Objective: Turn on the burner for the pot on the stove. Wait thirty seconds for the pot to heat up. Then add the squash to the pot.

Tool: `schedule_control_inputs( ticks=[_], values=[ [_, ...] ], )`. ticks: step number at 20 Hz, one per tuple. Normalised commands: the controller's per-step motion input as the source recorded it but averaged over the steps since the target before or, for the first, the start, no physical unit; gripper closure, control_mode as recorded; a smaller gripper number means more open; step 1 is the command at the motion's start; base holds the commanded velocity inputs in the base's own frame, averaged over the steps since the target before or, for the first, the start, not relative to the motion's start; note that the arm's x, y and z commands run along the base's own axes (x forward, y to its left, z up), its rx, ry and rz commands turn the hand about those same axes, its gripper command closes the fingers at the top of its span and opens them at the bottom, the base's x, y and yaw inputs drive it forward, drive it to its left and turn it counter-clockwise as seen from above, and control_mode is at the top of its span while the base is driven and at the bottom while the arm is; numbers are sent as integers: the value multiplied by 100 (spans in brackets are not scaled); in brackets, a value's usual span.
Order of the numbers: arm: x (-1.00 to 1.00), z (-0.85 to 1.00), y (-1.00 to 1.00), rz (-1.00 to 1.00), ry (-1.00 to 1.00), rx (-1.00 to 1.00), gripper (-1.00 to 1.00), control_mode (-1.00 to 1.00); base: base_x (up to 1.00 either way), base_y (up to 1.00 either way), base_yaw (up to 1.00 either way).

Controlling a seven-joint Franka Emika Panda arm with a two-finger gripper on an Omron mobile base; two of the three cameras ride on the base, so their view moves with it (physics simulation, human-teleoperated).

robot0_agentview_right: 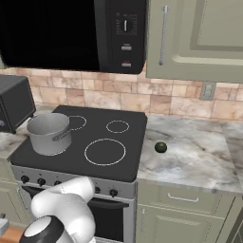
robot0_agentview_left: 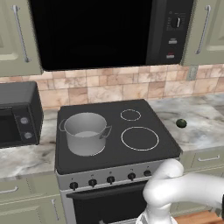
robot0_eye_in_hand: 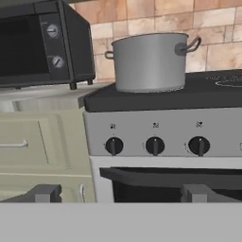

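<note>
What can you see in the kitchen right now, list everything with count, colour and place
pot: one, grey, front left of the stove top
stove: one, black top, silver front
knobs: five, black, across the stove front
squash: one, dark green, counter right of the stove
toaster oven: one, black, counter left of the stove
microwave: one, black, above the stove
cabinets: pale green, above and below
gripper: one, dark fingertips spread apart, facing the knobs

Tan tile backsplash, marble counter, sage cabinets, black microwave overhead.
</note>
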Motion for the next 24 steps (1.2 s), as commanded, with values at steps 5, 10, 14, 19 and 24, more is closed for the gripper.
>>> schedule_control_inputs(
  ticks=[5,10,14,19,24],
  values=[
    [0,-4,0,0,4,1,-100,-100,0,0,0],
    [0,-17,0,0,1,0,-100,-100,0,0,0],
    [0,-10,0,0,-1,0,-100,-100,0,0,0],
    [0,-13,0,0,-16,0,-100,-100,0,0,0],
    [0,-1,0,0,-23,0,-100,-100,0,0,0]
  ],
)
